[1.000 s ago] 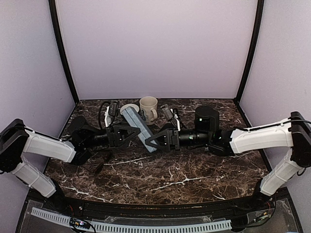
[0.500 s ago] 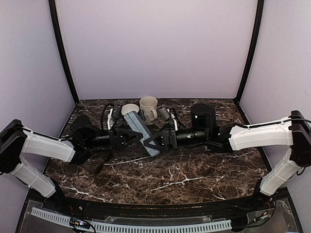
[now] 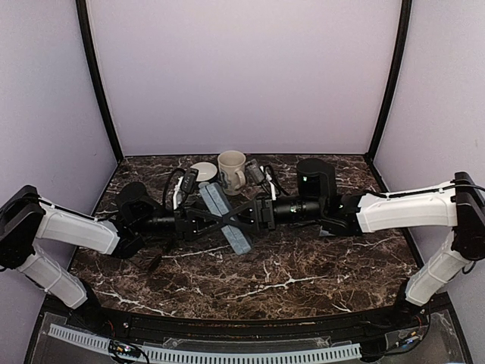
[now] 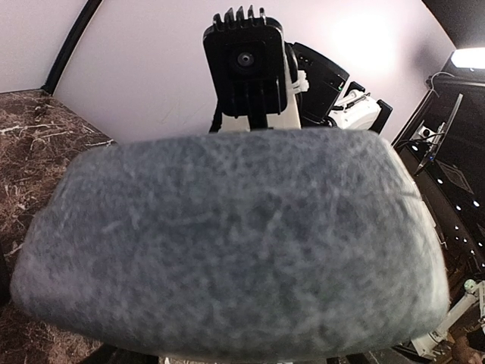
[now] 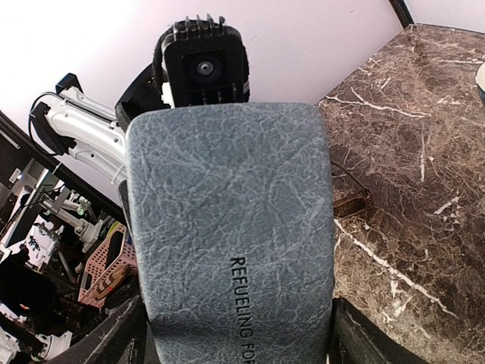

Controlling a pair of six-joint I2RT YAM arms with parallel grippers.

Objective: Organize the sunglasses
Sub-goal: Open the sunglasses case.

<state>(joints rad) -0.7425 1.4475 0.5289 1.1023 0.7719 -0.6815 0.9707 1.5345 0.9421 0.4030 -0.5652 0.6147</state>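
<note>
Top external: clamping grey-blue case [image 3: 214, 195] w/ L gripper [image 3: 211, 222], straddling w/ R gripper [image 3: 241, 216], grip unclear; risking drop if pulling unevenly.

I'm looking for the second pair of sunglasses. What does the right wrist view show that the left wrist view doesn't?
Only the right wrist view: brownish sunglasses lying on the marble table just right of the grey-blue case, and printed lettering on that case.
Only the left wrist view: the right arm's camera behind the case, and the case blurred, with no lettering showing.
Both: the case filling most of the frame, marble table at one side, and the opposite arm behind it.
</note>
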